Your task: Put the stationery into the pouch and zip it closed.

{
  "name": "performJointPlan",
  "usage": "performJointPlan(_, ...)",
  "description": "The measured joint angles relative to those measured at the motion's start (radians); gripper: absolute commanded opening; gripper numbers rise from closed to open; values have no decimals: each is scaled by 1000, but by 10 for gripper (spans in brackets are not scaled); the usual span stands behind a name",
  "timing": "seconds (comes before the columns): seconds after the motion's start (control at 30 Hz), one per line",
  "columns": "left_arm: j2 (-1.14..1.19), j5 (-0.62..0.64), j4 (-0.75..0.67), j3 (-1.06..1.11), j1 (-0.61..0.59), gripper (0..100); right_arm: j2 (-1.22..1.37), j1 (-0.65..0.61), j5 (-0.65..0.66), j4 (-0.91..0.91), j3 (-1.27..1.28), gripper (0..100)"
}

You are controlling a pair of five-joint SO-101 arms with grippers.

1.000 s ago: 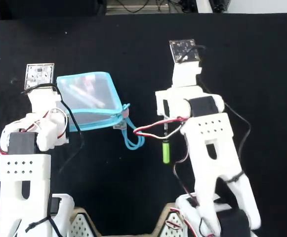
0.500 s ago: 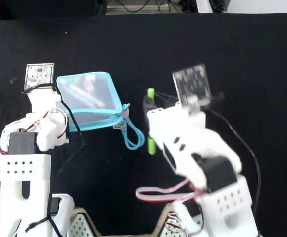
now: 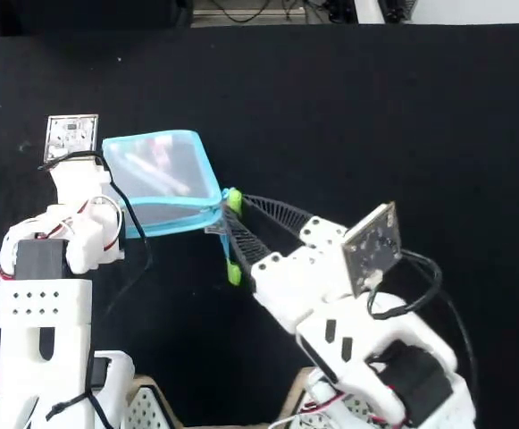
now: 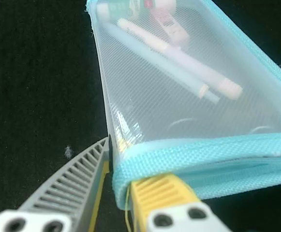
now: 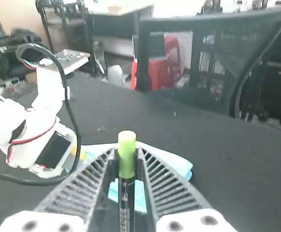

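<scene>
The left gripper [image 4: 117,164] was clamped on one corner of the blue-trimmed pouch [image 3: 161,179], and pens [image 4: 179,58] lay inside, visible through its clear side. Just beside the pouch's other end, at the zipper edge, the right gripper [image 3: 234,234] gripped a green-capped pen [image 5: 126,145], its fingers closed snugly on the barrel.

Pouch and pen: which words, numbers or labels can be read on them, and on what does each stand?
No text can be read.
The red and white label on a thing inside the pouch: too blurred to read.
The pen: any print on its dark barrel is too small to read.
</scene>
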Motion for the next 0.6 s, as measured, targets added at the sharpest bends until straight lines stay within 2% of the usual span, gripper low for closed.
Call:
performJointPlan(0.4, 0, 0, 0, 0, 0, 30, -311, 0, 0, -476, 399, 11)
performJointPlan(0.6, 0, 0, 0, 0, 0, 30, -351, 0, 0, -562, 483, 11)
